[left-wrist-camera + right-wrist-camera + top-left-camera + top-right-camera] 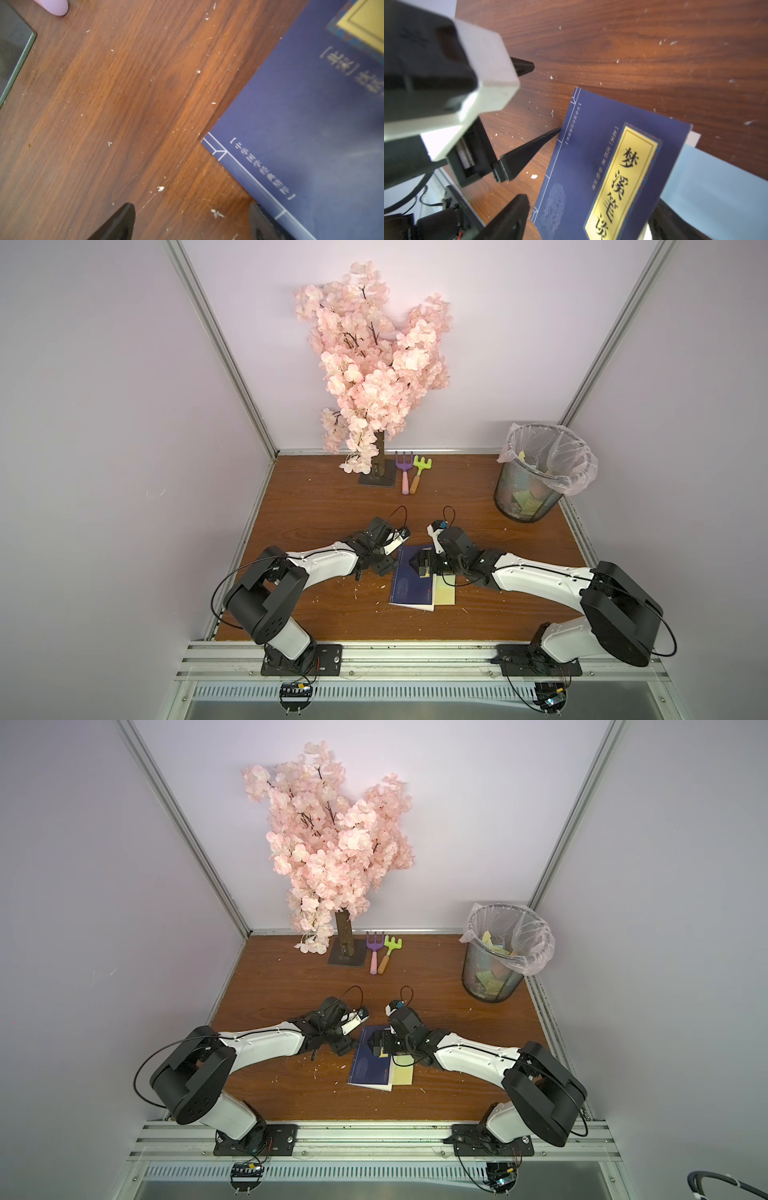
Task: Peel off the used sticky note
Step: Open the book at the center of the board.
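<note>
The left arm (324, 565) and right arm (540, 578) bend inward at lower centre in both top views; the left gripper (374, 570) and right gripper (420, 565) tilt downward, jaws wide apart.

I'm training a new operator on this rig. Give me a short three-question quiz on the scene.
1. True or false: the left gripper is shut on the blue book.
2. The wire mesh bin holds: A) bottles B) paper notes C) nothing.
3. The pale yellow sticky note pokes out from the book's edge nearer which arm?
Key: 1 false, jaws open; 2 B; 3 the right arm.
</note>
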